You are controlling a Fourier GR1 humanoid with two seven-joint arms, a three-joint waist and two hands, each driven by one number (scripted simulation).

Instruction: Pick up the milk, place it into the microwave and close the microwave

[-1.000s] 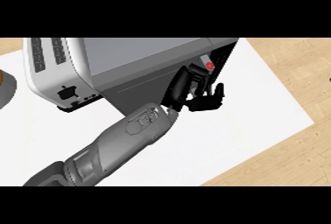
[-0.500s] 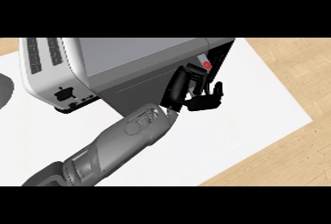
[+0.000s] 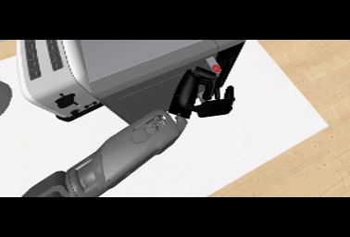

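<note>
In the head view, 1 grey forearm crossed the white surface from the lower left to the open front of the microwave. Its black hand curled around the milk, which showed only as a white and red top at the microwave's opening. A toaster stood just left of the microwave.

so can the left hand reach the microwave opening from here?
Probably, yes: the left hand is at the microwave's open front, nothing between, but it is curled round the milk.
</note>
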